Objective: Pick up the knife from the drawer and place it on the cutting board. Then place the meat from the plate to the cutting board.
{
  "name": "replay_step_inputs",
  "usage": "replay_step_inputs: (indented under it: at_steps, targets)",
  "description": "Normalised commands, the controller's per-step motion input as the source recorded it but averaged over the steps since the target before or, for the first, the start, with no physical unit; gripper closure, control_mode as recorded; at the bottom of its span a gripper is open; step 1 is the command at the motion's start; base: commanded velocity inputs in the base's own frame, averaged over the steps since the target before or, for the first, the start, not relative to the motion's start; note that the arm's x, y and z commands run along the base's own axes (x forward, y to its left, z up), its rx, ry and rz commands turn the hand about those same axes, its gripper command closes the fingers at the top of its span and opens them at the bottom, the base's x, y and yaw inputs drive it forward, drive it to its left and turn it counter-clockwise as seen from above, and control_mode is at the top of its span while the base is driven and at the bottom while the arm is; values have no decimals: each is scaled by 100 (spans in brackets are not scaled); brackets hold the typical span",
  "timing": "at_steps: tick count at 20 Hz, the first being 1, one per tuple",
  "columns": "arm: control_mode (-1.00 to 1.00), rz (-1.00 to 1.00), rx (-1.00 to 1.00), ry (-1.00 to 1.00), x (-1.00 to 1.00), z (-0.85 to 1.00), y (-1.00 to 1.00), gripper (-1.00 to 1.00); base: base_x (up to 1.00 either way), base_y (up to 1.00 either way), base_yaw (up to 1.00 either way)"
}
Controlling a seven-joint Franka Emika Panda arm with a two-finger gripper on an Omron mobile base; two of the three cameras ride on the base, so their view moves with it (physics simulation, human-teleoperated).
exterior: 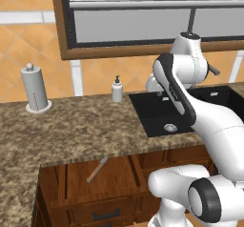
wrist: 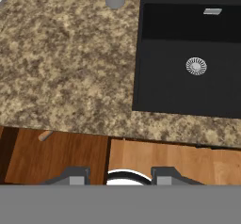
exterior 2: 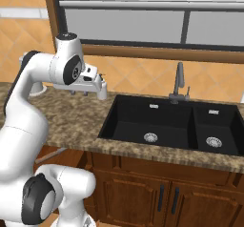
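fingertips [wrist: 75, 175] of my end effector [wrist: 120, 177] sit spread and empty above the worktop [wrist: 66, 68]; knife [exterior: 96, 170] lies half-hidden in the open drawer [exterior: 114, 173], so i risk clipping the worktop edge.

Knife in the open drawer.
The slim grey-tan knife [exterior: 96, 170] lies slantwise on the reddish-brown wooden floor of the drawer [exterior: 119, 178], its upper end tucked beneath the tabletop's front edge.

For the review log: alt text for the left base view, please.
A slim knife lies slanted in the open wooden drawer under a granite counter. The white arm reaches above a black sink, with a paper towel holder and soap dispenser behind.
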Motion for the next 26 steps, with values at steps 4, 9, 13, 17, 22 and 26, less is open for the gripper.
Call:
replay_step_inputs:
  at_steps: [4, 9, 13, 17, 22, 26]
  targets:
    - [-100, 0, 0, 0, -2, 0, -6, -100, 0, 0, 0]
    - [-100, 0, 0, 0, -12, 0, -6, -100, 0, 0, 0]
    - [-100, 0, 3, -3, -6, -14, -4, -100, 0, 0, 0]
    - [-100, 0, 0, -9, -39, -60, 0, -100, 0, 0, 0]
    - [-100, 0, 0, -6, -34, -74, 12, -100, 0, 0, 0]
    - [-100, 0, 0, 0, -24, -42, 25, -100, 0, 0, 0]
